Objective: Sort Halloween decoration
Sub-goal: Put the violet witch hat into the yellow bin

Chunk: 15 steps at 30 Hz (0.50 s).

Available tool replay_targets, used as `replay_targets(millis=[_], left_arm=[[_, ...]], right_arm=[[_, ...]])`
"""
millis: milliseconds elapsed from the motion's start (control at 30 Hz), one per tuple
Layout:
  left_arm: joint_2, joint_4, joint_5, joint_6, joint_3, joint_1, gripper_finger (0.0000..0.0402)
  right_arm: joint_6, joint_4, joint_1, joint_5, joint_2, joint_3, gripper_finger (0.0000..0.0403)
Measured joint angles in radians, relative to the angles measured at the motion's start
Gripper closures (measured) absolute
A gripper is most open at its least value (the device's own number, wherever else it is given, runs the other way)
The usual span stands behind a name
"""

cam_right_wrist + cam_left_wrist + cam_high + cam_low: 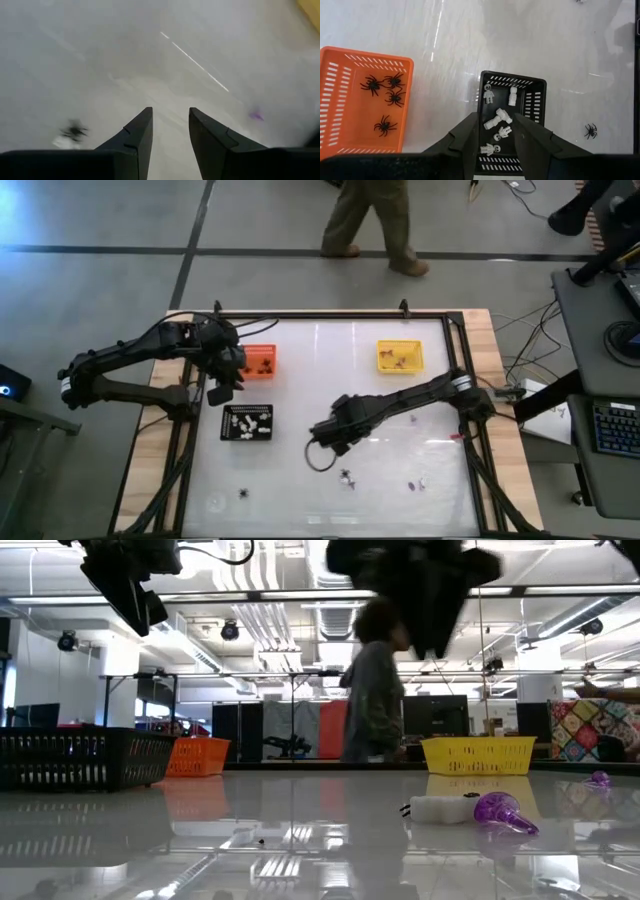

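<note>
My left gripper (pixel 220 388) (pixel 495 117) hangs open above the table, over the black tray (pixel 512 120) that holds several white skeleton trinkets (pixel 498 120). Beside it, the orange tray (pixel 362 102) holds several black spiders (pixel 384 90). My right gripper (pixel 322 442) (pixel 170 112) is open over bare table near the middle. Ahead of it lie a black spider (pixel 75 131) next to a white trinket, and a purple trinket (pixel 256 115). In the high view loose trinkets rest on the near table: spiders (pixel 347 476) (pixel 245 493), a purple one (pixel 412 485), a white one (pixel 424 483).
The yellow tray (pixel 399 357) with brownish trinkets stands at the far right of the table. A black cable loop (pixel 318 458) hangs by the right gripper. A person (pixel 372 220) walks beyond the far edge. Loose trinkets lie between the trays and the near edge.
</note>
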<state>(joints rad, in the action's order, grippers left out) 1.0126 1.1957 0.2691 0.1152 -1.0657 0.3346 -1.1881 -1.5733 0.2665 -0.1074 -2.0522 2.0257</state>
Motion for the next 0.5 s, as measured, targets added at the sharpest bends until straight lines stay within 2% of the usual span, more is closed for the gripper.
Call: replay_targets(millis=[233,333,500], left_arm=[[0.0,-0.014,0.0,0.008,0.0,0.0,0.0299],[0.0,-0.022,0.0,0.012,0.0,0.0,0.0299],[0.0,-0.044,0.0,0.012,0.0,0.0,0.0299]], right_arm=[[-0.122,0.004,0.008,-0.009,0.231,-0.306,0.0283],[-0.127,0.017,0.012,-0.009,0.321,-0.428,0.0282],[-0.121,0.155,0.013,-0.001,0.452,-0.636,0.0286]])
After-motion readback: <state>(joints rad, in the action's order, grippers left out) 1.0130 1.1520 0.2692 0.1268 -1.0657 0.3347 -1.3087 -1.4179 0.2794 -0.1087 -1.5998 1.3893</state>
